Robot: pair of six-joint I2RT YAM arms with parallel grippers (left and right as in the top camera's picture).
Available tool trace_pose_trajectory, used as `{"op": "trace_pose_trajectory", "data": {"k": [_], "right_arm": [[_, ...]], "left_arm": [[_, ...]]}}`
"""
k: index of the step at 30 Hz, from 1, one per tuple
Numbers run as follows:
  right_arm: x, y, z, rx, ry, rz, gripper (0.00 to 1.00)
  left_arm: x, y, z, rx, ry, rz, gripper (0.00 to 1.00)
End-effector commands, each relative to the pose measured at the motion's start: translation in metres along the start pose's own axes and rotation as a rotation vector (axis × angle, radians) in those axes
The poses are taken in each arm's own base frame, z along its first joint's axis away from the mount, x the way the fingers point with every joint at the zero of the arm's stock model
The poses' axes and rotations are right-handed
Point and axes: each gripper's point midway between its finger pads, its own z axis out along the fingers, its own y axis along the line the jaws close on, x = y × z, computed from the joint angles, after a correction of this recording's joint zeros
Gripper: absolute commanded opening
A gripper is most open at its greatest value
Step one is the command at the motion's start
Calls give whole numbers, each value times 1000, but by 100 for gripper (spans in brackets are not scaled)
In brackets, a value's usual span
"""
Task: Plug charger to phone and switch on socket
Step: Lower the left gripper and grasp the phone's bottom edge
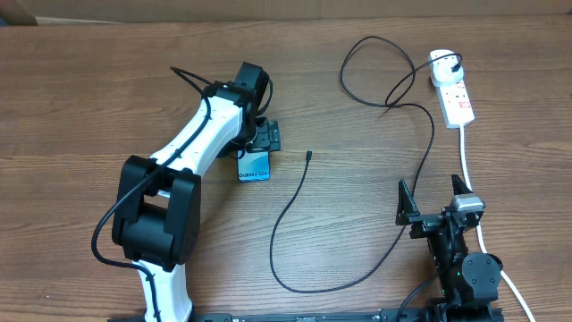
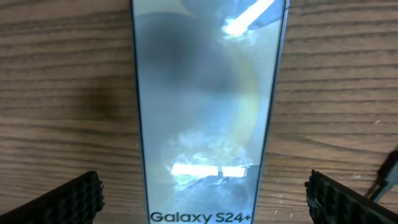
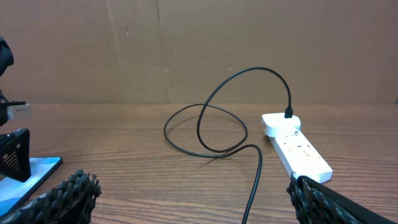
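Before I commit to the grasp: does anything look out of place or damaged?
Nothing stands out. The phone lies flat under the open left gripper, the charger's tip lies loose nearby, and its plug sits in the socket.

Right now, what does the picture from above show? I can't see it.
A slim blue-screened smartphone lies on the wooden table under the jaws of the left arm. The loose tip of the long thin black charger cable lies beside it, unplugged; its other end sits in the white power strip.
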Motion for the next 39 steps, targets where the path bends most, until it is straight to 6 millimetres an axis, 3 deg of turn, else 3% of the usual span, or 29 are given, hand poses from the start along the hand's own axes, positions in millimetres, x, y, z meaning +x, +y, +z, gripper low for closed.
{"op": "trace_pose_trajectory", "data": {"k": [1,18,39], "right_arm": [[1,2,0,-7,-5,-2,100],[1,2,0,-7,-5,-2,100],[1,2,0,-7,-5,-2,100]], "left_arm": [[3,1,4,-8,6,21,100],[0,9,39,-66,22,22,100],[-1,8,45,-65,19,14,94]]}}
